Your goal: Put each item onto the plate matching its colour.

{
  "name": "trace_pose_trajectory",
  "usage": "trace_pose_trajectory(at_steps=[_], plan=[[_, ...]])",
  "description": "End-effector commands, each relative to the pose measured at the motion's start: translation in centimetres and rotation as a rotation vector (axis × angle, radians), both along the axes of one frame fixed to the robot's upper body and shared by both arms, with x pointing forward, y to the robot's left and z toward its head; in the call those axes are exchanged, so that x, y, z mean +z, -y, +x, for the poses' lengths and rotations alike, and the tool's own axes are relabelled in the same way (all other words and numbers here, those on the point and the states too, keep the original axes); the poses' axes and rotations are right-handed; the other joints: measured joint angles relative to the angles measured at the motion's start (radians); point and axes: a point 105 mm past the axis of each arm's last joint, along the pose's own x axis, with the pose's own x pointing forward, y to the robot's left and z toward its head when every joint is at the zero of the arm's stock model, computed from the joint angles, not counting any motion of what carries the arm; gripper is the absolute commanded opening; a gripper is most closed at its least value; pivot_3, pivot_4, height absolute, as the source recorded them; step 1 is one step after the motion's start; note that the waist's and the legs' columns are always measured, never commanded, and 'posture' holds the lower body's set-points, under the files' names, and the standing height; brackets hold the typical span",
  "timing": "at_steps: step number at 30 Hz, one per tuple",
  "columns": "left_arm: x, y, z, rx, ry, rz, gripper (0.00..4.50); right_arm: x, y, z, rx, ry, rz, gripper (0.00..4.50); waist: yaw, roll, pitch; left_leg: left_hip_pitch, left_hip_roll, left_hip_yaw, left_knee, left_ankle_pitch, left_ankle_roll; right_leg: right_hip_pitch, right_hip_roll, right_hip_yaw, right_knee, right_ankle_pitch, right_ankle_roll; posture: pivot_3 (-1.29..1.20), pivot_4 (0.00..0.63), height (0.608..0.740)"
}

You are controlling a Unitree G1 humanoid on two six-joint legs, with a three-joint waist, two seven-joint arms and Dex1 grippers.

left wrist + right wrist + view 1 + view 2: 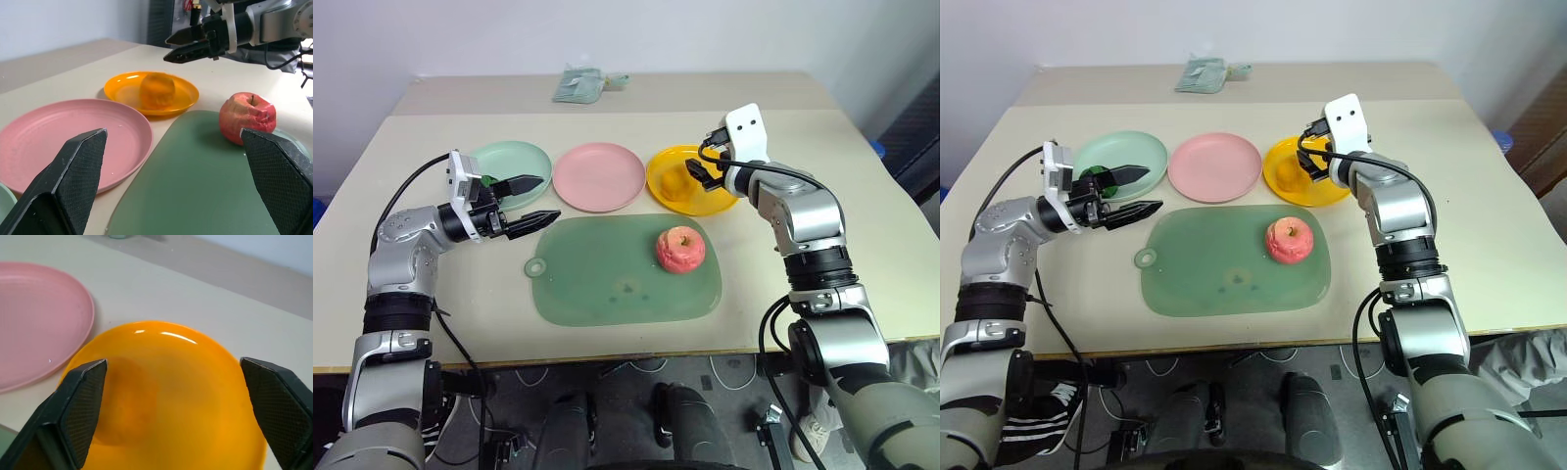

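Observation:
An orange-yellow fruit (157,90) lies on the yellow plate (705,204). My right gripper (702,168) hovers over that plate, open, with nothing between its fingers. The pinkish-red apple (680,250) stands on the green cutting board (617,284), to its right side. Between the other two plates, the pink plate (599,176) holds nothing. My left gripper (532,202) is open and level at the near edge of the mint green plate (514,157), pointing toward the apple. A dark green item (1092,176) lies on the mint plate behind the left fingers, partly hidden.
The cutting board lies in front of the row of plates. A crumpled pale green bundle (579,84) sits at the far back of the table. Bare tabletop (862,215) stretches to the right of my right arm.

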Motion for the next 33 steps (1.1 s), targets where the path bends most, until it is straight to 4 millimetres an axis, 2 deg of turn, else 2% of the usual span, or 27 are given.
trace_pose_trajectory(at_steps=[1,3,5,10,14,16,21,25,30,33], plan=[[1.8,0.2,-0.9,-0.048,0.058,-0.027,4.50,3.6,-2.1,-3.0,0.242,0.093,0.089,4.47,0.002,0.000,0.000,0.000,0.000,0.000,0.000,0.000,0.000,0.000,0.000,0.000,0.000,0.000,0.000,0.00,0.150,0.740],[2.0,0.2,-1.3,-0.074,0.043,-0.037,4.50,3.1,-3.5,-5.9,0.422,0.066,0.046,4.47,0.004,0.000,0.000,0.000,0.000,-0.001,-0.001,0.000,0.000,0.000,0.000,0.000,0.000,0.000,0.000,0.00,0.150,0.740],[1.9,0.4,-2.3,-0.138,0.021,-0.034,4.50,1.8,-3.9,-8.6,0.543,0.013,-0.042,4.47,0.009,0.000,0.000,0.000,0.000,-0.001,-0.001,0.000,0.000,0.001,0.000,0.000,-0.002,0.000,0.000,0.00,0.150,0.740],[1.2,0.4,-4.2,-0.251,-0.026,0.044,4.50,-0.7,-3.3,-11.1,0.610,-0.083,-0.185,4.47,0.018,0.000,0.000,0.000,0.000,0.000,0.000,0.000,0.000,0.001,0.000,0.000,-0.003,-0.002,-0.003,0.00,0.150,0.740],[0.3,-0.2,-4.3,-0.259,-0.044,0.138,4.50,-3.4,-2.3,-11.2,0.579,-0.134,-0.270,4.47,0.025,0.000,0.000,0.001,0.000,-0.001,0.001,0.000,0.000,0.001,0.000,0.000,-0.003,-0.005,-0.008,0.00,0.150,0.740],[0.1,0.0,-4.3,-0.263,-0.040,0.144,4.50,-4.6,-2.1,-11.2,0.572,-0.187,-0.258,4.47,0.028,0.000,0.000,0.000,0.000,-0.001,0.001,0.000,0.000,0.001,0.000,0.000,-0.003,-0.005,-0.008,0.00,0.150,0.740],[-0.1,0.2,-4.0,-0.256,-0.043,0.137,4.50,-6.2,-1.4,-10.9,0.548,-0.219,-0.326,4.47,0.027,0.000,0.000,0.000,0.000,0.000,0.001,0.000,0.000,0.001,0.000,0.000,-0.003,-0.004,-0.007,0.00,0.150,0.740],[-0.1,0.2,-3.9,-0.248,-0.034,0.131,4.50,-6.9,-1.6,-11.3,0.582,-0.246,-0.305,4.47,0.027,0.000,0.000,0.000,0.000,-0.001,0.001,0.000,0.000,0.001,0.000,0.000,-0.003,-0.004,-0.007,0.00,0.150,0.740],[0.0,0.1,-3.9,-0.232,-0.030,0.123,4.50,-6.9,-1.3,-10.8,0.553,-0.220,-0.337,2.97,0.028,0.000,0.000,0.000,0.000,-0.001,0.001,0.000,0.000,0.001,0.000,0.000,-0.003,-0.005,-0.007,0.00,0.150,0.740],[0.5,-0.3,-3.0,-0.167,-0.016,0.088,4.50,-5.9,-1.8,-10.3,0.543,-0.177,-0.309,2.94,0.027,-0.001,0.000,0.000,0.000,-0.001,0.002,0.000,0.000,0.001,0.000,0.000,-0.003,-0.005,-0.007,0.00,0.150,0.740]])
